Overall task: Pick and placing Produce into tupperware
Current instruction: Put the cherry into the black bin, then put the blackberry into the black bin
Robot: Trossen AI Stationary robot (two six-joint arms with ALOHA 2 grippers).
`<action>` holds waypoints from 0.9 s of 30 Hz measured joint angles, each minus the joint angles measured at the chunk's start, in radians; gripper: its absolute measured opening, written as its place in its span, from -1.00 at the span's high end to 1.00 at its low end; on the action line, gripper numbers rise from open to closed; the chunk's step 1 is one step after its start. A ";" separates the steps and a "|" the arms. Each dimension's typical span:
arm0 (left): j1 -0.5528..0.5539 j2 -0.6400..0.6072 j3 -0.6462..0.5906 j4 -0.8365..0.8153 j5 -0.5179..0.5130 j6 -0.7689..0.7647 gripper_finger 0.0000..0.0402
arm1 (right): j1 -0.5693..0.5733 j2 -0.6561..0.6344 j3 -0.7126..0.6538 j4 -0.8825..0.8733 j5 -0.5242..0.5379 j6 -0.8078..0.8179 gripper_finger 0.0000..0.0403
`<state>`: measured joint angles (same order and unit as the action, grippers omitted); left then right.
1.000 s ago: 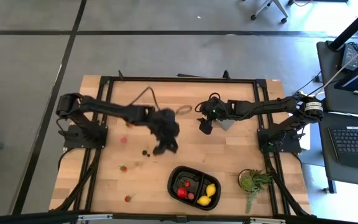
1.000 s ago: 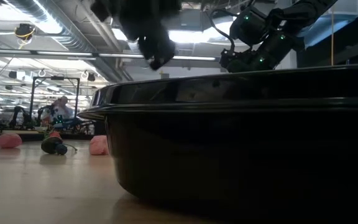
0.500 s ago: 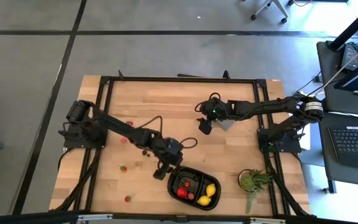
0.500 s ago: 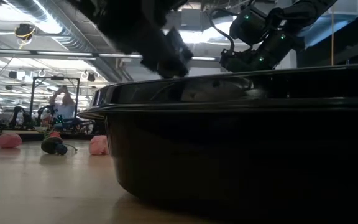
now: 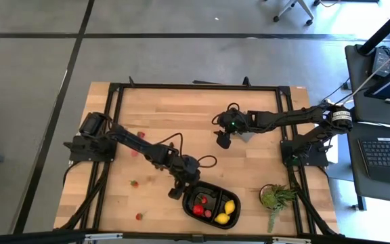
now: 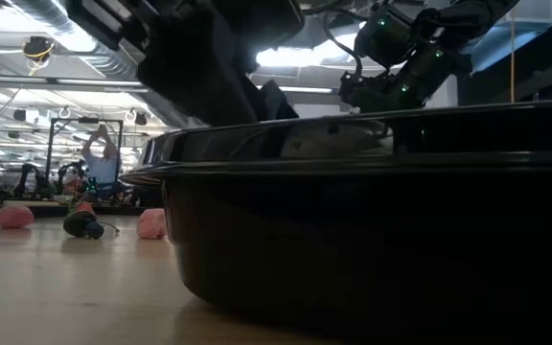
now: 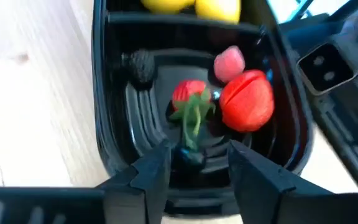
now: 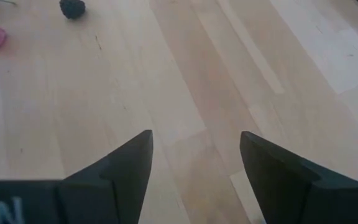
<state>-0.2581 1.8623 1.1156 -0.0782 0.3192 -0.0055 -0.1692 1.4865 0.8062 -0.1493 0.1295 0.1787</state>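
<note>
The black tupperware (image 5: 212,184) lies near the table's front edge. It holds two yellow lemons (image 5: 229,207), a red fruit (image 7: 247,102), a strawberry (image 7: 188,93), a pink piece (image 7: 230,62) and a dark berry (image 7: 142,65). My left gripper (image 7: 197,165) hangs open over the tray's left end (image 5: 177,192). Another small dark berry (image 7: 191,157) lies in the tray between its fingertips, with room beside it. My right gripper (image 5: 223,139) waits open over bare wood at the table's middle, with nothing between its fingers (image 8: 194,162).
Loose red and pink produce lies on the left half of the table (image 5: 141,134) (image 5: 135,152) (image 5: 134,183) (image 5: 139,216). A green potted plant (image 5: 276,198) stands at the front right. A black frame (image 5: 195,86) runs around the table.
My left gripper has swung from the table's middle toward the near edge and down, and now hangs low over the tupperware's left end. My right gripper has kept still.
</note>
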 joint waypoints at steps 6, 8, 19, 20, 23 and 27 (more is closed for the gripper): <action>0.000 -0.018 0.000 -0.032 0.053 0.000 -0.01 | 0.000 0.000 0.000 -0.001 0.000 -0.001 -0.21; 0.001 -0.048 0.000 -0.077 0.007 -0.006 -0.09 | 0.000 0.000 0.000 -0.001 0.000 -0.001 -0.21; 0.144 -0.374 0.002 -0.511 -0.332 -0.173 -0.15 | 0.000 0.000 0.000 -0.001 0.000 -0.003 -0.21; 0.167 -0.391 0.002 -0.540 -0.353 -0.192 -0.15 | 0.000 0.000 0.000 -0.001 0.000 -0.003 -0.21; 0.219 -0.416 0.002 -0.633 -0.389 -0.198 -0.15 | 0.000 0.000 0.000 0.002 0.000 -0.004 -0.21; 0.273 -0.409 0.001 -0.702 -0.416 -0.141 -0.17 | 0.000 0.000 0.000 0.006 0.000 -0.004 -0.21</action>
<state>0.0148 1.4538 1.1170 -0.7803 -0.0967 -0.1465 -0.1692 1.4864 0.8062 -0.1429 0.1295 0.1749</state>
